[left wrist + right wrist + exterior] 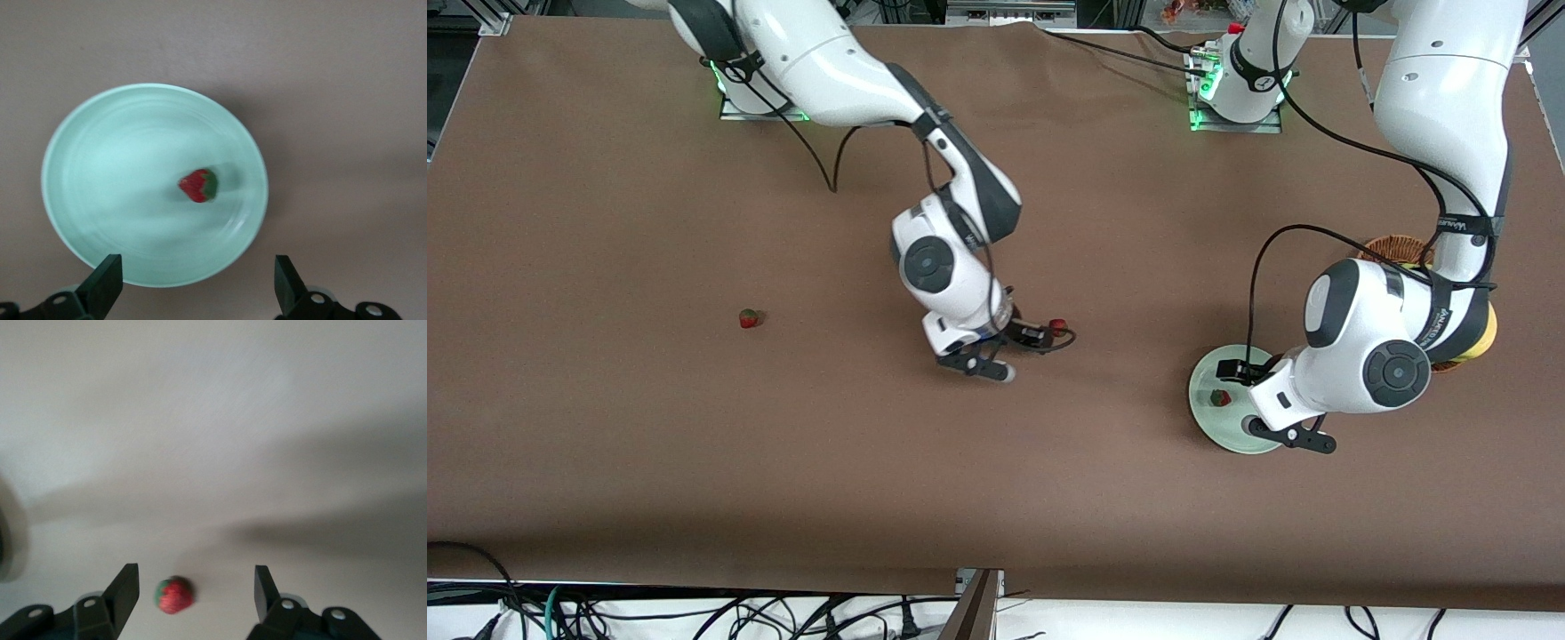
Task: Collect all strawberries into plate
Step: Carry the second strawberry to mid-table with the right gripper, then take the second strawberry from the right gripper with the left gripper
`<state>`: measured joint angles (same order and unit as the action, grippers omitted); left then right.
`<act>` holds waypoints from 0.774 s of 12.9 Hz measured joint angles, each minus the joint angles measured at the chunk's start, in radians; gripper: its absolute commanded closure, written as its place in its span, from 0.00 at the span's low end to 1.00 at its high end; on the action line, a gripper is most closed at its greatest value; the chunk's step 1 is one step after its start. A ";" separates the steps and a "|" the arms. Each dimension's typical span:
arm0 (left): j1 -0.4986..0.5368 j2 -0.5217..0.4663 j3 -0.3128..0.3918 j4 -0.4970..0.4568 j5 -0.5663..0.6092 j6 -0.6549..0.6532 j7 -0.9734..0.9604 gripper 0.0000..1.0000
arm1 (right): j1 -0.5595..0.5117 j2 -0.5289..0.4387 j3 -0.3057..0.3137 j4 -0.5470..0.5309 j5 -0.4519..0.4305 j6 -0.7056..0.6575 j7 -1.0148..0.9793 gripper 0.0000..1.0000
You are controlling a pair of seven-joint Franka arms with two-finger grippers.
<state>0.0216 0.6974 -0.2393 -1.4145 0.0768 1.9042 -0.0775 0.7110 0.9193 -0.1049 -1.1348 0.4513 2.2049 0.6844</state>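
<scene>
The pale mint-green plate (1209,425) lies toward the left arm's end of the table with one strawberry (1220,398) in it. My left gripper (1294,436) hangs open and empty over the plate's rim. In the left wrist view the plate (107,180) and its strawberry (199,185) lie below the open gripper (197,267). My right gripper (983,367) is open over mid-table, beside a second strawberry (1058,325). In the right wrist view that strawberry (175,594) lies on the table between the spread fingers of the gripper (196,577). A third strawberry (749,318) lies toward the right arm's end.
A brown wicker basket (1400,247) stands next to the plate, farther from the front camera, mostly hidden by the left arm. A yellow fruit (1485,333) shows at its side. Cables hang below the table's front edge.
</scene>
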 measured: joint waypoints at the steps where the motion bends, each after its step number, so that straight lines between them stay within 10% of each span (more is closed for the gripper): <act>1: -0.015 0.000 -0.026 -0.001 -0.001 -0.001 -0.108 0.00 | -0.044 -0.028 -0.001 0.001 0.000 -0.071 -0.066 0.22; 4: -0.121 0.001 -0.067 -0.003 -0.001 0.026 -0.475 0.00 | -0.164 -0.088 -0.035 -0.003 -0.013 -0.280 -0.351 0.22; 10: -0.349 0.063 -0.063 -0.083 0.000 0.242 -0.938 0.00 | -0.197 -0.209 -0.311 -0.287 -0.066 -0.360 -0.887 0.22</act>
<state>-0.3274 0.7603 -0.3024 -1.4975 0.0764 2.1458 -1.0156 0.5138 0.7099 -0.4158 -1.4213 0.3858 1.8447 -0.2029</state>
